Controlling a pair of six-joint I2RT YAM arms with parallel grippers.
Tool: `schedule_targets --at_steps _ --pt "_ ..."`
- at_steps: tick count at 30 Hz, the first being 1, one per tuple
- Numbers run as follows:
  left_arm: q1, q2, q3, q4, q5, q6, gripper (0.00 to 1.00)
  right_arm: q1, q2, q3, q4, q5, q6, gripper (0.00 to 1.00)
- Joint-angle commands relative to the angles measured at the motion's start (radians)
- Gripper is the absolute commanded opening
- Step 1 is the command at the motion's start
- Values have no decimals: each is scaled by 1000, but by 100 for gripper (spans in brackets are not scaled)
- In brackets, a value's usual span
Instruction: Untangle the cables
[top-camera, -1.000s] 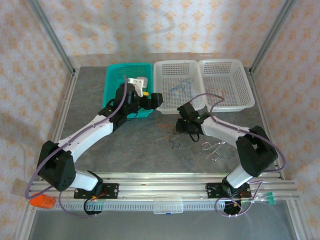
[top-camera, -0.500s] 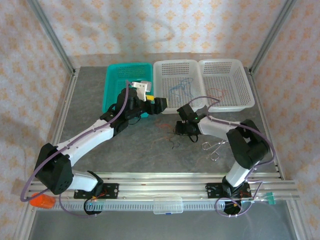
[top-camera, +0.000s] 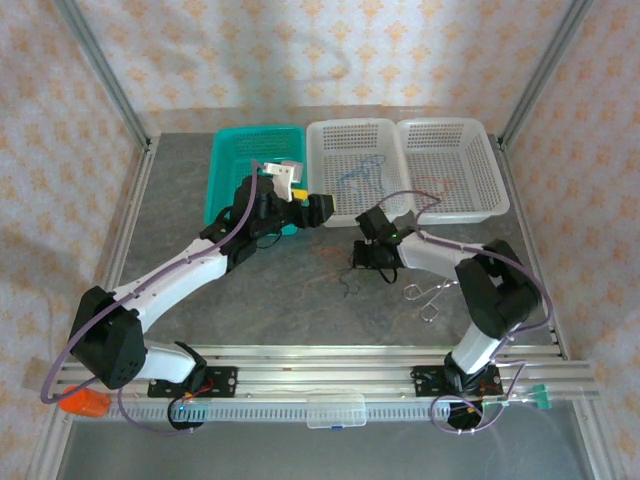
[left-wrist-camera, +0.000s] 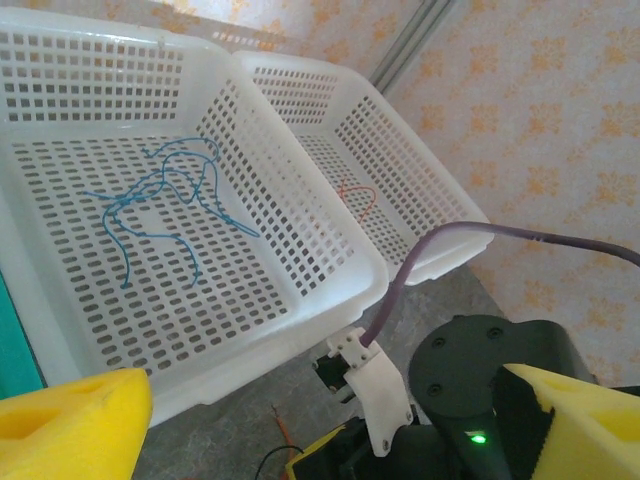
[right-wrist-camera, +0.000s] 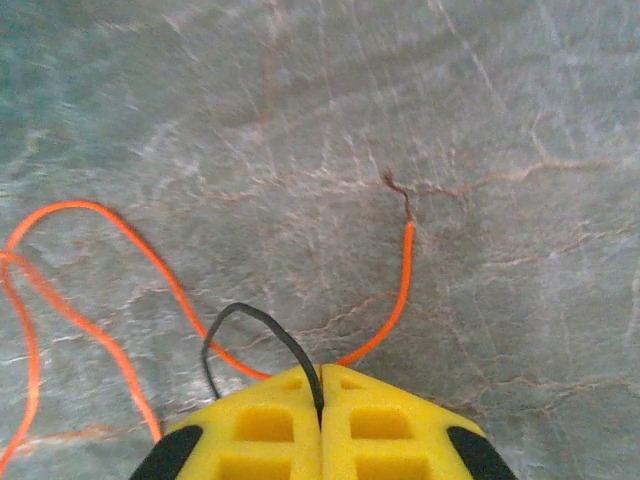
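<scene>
The right tool (right-wrist-camera: 320, 388) pinches the black cable (right-wrist-camera: 250, 315) low over open counter (right-wrist-camera: 480, 120), the orange cable (right-wrist-camera: 402, 290) looping beside it. The left tool (left-wrist-camera: 320, 425) hangs spread just off the white basket (left-wrist-camera: 330, 300), by its near rim.

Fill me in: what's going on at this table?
Cable untangling, mid-sort. The right gripper is shut on a black cable down at the table, and an orange cable runs in under its fingers. The left gripper hangs open near the middle white basket, which holds blue cables. The right-hand white basket holds one red-orange cable.
</scene>
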Motion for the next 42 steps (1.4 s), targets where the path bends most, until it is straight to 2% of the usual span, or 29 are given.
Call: schedule_targets --at_steps 1,5,16,20,26,30,36,39,42 --pt "-5 5 55 15 -20 32 89 -5 -86 12 -20 -2 -30 3" --pt "-5 19 71 7 -18 38 89 -5 -158 17 -42 -5 -57 0" --pt "-5 35 67 22 23 36 87 -6 -341 102 -111 21 -163 0" --pt "-6 50 43 75 127 36 82 -7 -394 143 -107 17 -191 0" --pt "-6 83 18 156 328 44 77 -24 -410 170 -98 -82 -246 0" --pt "-7 118 37 107 414 79 75 -68 -401 194 -109 -214 -289 0" --pt "-6 152 83 -22 445 168 75 -86 -398 222 -150 -248 -369 0" --pt "-7 169 111 -55 447 192 67 -87 -389 239 -176 -259 -398 0" --pt "-6 187 143 -87 451 214 63 -87 -380 252 -197 -277 -414 0"
